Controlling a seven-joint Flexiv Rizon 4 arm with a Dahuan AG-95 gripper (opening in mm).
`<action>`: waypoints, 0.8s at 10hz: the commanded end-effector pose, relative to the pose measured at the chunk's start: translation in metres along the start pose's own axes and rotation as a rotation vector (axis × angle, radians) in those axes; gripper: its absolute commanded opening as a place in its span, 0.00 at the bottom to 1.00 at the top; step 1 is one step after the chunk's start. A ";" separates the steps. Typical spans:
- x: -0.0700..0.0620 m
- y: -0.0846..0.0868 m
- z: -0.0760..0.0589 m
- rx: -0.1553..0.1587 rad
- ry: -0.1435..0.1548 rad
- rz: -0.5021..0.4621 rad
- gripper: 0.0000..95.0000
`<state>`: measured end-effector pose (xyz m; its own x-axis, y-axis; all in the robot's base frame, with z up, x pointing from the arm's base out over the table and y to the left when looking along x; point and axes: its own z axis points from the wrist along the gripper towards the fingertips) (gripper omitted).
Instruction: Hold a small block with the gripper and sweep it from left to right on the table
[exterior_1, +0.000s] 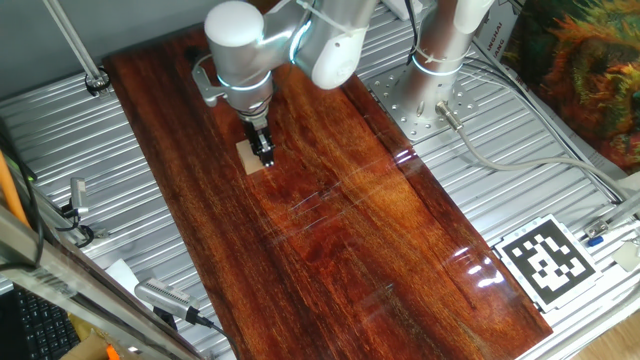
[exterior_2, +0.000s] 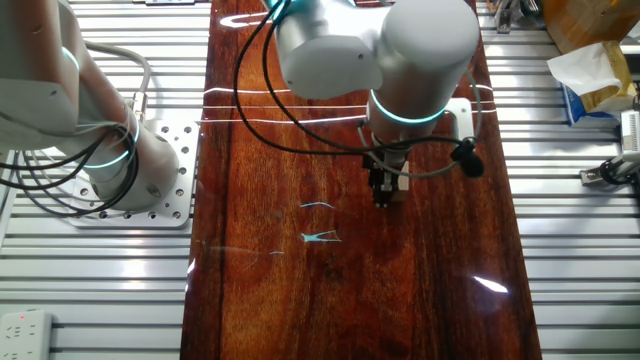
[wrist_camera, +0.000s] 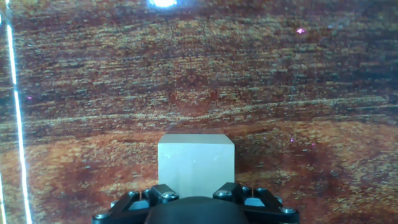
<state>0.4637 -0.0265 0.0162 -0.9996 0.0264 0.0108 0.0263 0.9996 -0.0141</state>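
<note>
- One block (exterior_1: 247, 157) is the whole job here: a small tan wooden cube, and the gripper (exterior_1: 262, 153) is closed on it, with its black fingers down against the block's sides.
- The block sits on the counter (exterior_1: 380, 230), toward one end of the long board and roughly midway across its width; in the other fixed view it shows only as a pale sliver (exterior_2: 402, 183) beside the gripper (exterior_2: 385, 190).
- To sweep well, I judge the block should stay flat on the wood with light, steady downward pressure, so it slides rather than chatters or tips.
- The grip looks low and centred in the hand view, where the gripper (wrist_camera: 196, 202) sits at the bottom edge with the block (wrist_camera: 196, 163) squarely ahead of it; keeping that hold unchanged should stop the cube twisting.
- The stroke should run straight across the board and stop short of its edge, where the ribbed metal starts.
- The block's faces are plain, pale and unmarked, with crisp edges and a matte finish against the glossy, dark-streaked red-brown board.
- Its width about matches the gripper tip.
</note>
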 end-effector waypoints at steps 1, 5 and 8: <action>0.004 0.000 0.001 0.000 0.006 0.000 0.40; 0.019 0.001 0.003 0.033 -0.020 -0.030 0.40; 0.022 0.002 0.003 0.037 -0.025 -0.034 0.40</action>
<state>0.4429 -0.0222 0.0171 -0.9999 -0.0067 -0.0150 -0.0060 0.9987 -0.0506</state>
